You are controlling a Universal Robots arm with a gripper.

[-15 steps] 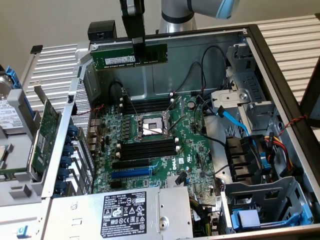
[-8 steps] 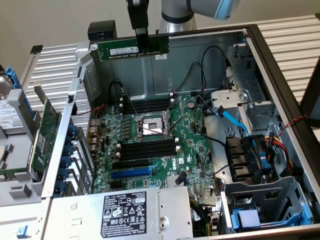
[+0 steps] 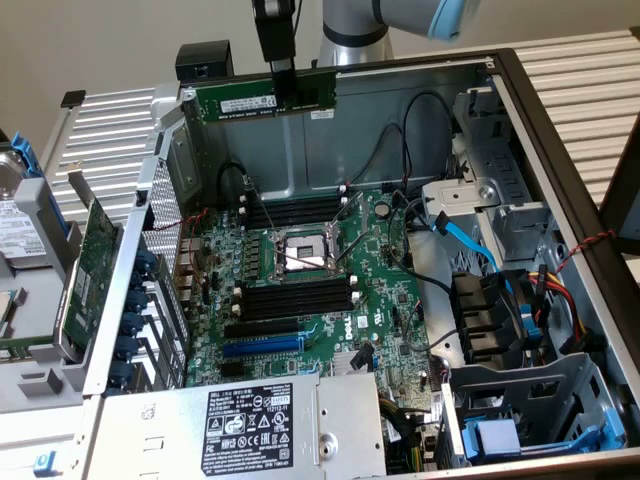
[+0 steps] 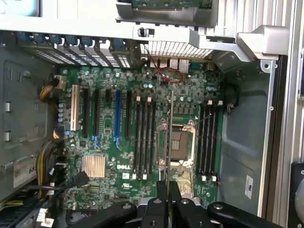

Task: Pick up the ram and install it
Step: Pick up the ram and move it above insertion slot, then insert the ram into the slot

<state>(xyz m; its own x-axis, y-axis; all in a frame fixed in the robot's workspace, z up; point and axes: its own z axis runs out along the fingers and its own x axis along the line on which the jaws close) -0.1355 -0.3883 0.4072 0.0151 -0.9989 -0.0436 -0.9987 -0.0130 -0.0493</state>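
Motherboard (image 3: 385, 300): down there, well below the gripper (image 3: 284, 88)
CPU socket (image 3: 303, 250): beneath it, between black slots (image 3: 300, 297)
Power supply (image 3: 150, 430): far off, at the case edge

The exterior camera is looking obliquely down into the open computer case (image 3: 300, 155) from above the near power supply (image 3: 250, 425), moderately close. The wrist camera is facing straight down; both are taking in the motherboard (image 3: 385, 300) and CPU socket (image 3: 300, 250).

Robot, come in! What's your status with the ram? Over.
Claw shut on the ram. Ram up high over the motherboard, not in a slot. Black slots below look empty.
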